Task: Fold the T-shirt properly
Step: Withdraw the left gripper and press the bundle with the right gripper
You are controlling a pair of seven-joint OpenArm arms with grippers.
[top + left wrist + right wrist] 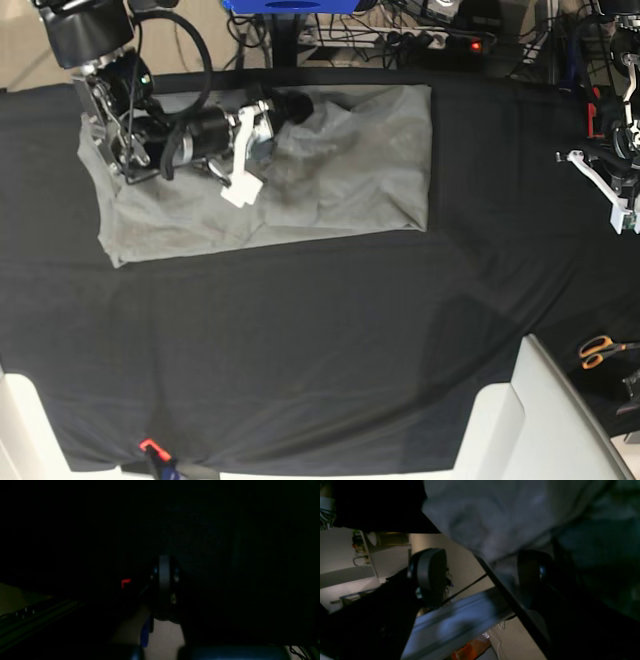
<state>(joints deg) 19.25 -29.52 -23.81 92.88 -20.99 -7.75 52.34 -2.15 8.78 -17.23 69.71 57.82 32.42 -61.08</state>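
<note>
- Grey cotton is lying in a rough, wrinkled rectangle on the far part of the counter (300, 330), which is draped in a black cloth; this is the T-shirt (350, 170), partly folded but not yet compact.
- Your right gripper (482, 577) is sitting low over the shirt's far edge, and in its wrist view the two dark, rounded pads are standing spread with nothing between them; soft grey fabric is bunching just above one pad.
- Your left gripper (625, 205) is parking well apart from the shirt at the counter's side; its wrist view is nearly black, and I am judging it pressed together and empty.
- I am reading the step in hand as taking hold of an edge for a further fold.
- The next move is calling for a clean pinch on a single hem or corner, not a bunch of layers, then a level carry across.
- Limp, creased cloth like this is likely sagging and dragging, so you are needing a flat laydown.
</note>
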